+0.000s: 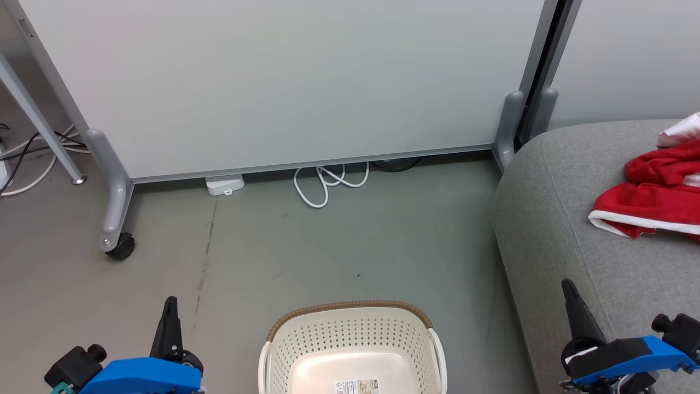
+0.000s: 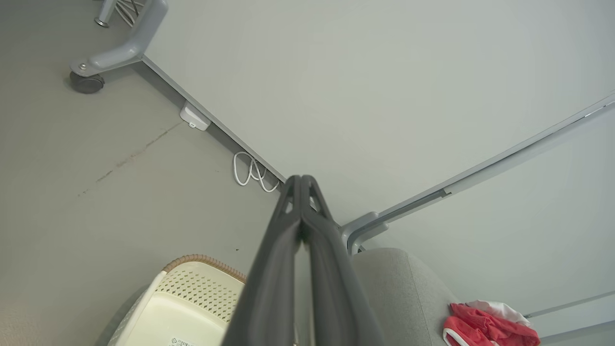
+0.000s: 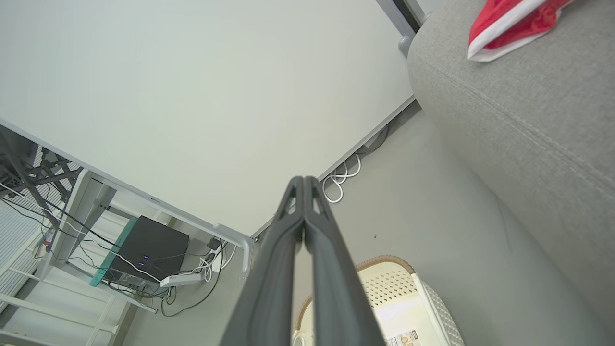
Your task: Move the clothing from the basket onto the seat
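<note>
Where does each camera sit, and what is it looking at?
Head view: up on the robot's head, looking forward and down at the floor, basket and seat; the left end effector and right end effector poke up at the bottom corners.
Left wrist view: on the left arm, looking along the shut left end effector toward the white panel.
Right wrist view: on the right arm, looking along the shut right end effector toward that panel.
Shared: all three show the basket, the seat and the red clothing.

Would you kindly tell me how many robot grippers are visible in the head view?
2. The left gripper is at the lower left, beside the basket; the right gripper is at the lower right, by the seat. Both are shut.
</note>
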Robot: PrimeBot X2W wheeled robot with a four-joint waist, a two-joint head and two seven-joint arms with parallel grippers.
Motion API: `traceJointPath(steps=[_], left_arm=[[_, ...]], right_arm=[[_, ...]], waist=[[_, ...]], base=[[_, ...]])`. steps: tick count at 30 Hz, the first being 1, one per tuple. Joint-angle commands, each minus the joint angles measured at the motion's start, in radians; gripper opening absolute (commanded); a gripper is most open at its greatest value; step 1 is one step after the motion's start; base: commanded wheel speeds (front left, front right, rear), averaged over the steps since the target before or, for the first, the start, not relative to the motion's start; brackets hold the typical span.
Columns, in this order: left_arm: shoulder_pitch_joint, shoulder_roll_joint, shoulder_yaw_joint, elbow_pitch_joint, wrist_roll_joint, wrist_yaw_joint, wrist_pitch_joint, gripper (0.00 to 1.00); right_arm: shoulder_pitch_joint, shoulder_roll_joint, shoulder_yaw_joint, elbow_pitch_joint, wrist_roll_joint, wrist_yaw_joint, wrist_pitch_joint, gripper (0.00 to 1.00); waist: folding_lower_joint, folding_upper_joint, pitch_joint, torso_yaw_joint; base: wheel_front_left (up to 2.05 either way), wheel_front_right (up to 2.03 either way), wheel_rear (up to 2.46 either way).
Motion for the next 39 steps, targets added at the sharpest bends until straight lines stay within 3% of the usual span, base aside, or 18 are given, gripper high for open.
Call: traceJointPath(steps=[1,39], left_arm=[[-0.031,0.002,0.008,-0.018,-0.031,-0.001,0.007,0.0],[-0.065,-0.007,0.066,-0.061,-0.4,-0.002,0.11,0.0]], right_arm=[[-0.03,-0.006,-0.003,-0.015,0.034,0.0,0.004,0.0],[-0.054,-0.009,-0.016,-0.025,0.453,0.001,0.058,0.0]], waist=[[-0.0001,0.0,0.0,0.0],[-0.0001,0.0,0.003,-0.013]], base=[[0.0,0.0,0.0],[0.0,0.0,0.0]])
